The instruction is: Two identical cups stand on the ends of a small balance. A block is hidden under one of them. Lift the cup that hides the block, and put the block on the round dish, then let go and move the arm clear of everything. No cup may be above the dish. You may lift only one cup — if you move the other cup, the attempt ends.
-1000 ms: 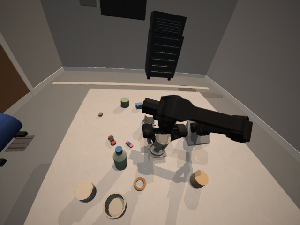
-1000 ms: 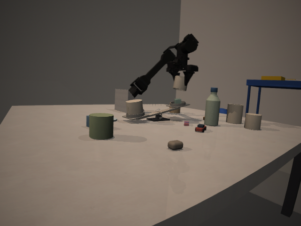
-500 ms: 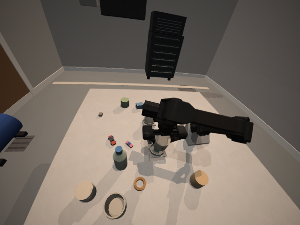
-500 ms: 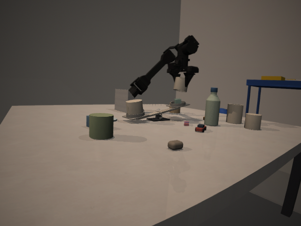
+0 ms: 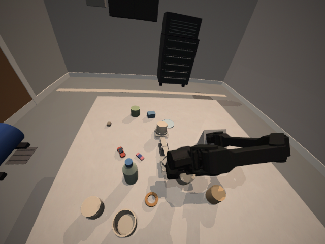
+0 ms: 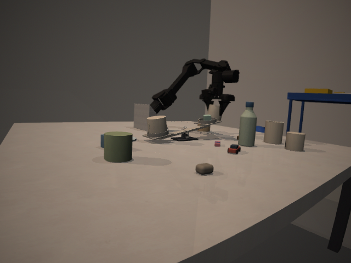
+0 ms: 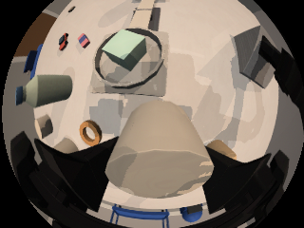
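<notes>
My gripper is clamped on the lifted cup, held upside down just beside the raised end of the balance. The pale green block sits uncovered inside the ring on that end's pad. The other cup stands on the lowered end. The round dish lies just beyond that cup.
</notes>
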Available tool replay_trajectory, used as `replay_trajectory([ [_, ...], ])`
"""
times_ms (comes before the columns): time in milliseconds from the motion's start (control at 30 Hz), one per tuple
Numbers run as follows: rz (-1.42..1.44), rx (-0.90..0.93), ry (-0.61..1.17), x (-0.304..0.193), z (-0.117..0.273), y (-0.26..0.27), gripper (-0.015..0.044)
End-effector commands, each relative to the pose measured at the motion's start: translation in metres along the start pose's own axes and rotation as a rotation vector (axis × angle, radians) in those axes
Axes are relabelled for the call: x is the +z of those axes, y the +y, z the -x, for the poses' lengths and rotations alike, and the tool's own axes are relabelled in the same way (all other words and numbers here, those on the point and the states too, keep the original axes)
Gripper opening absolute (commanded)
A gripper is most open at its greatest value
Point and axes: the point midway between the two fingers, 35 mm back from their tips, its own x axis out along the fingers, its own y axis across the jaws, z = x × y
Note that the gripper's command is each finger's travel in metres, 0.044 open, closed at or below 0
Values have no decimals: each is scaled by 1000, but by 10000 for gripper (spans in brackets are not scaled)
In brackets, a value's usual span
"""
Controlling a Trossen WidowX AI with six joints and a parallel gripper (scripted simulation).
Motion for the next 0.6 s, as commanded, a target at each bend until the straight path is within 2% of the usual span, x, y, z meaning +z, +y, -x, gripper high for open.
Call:
replay_trajectory([
  [0, 7, 1, 20, -19, -15, -20, 0],
  [267, 11, 0, 28, -26, -24, -27, 0],
  [567, 11, 0, 31, -27, -58, -27, 0],
])
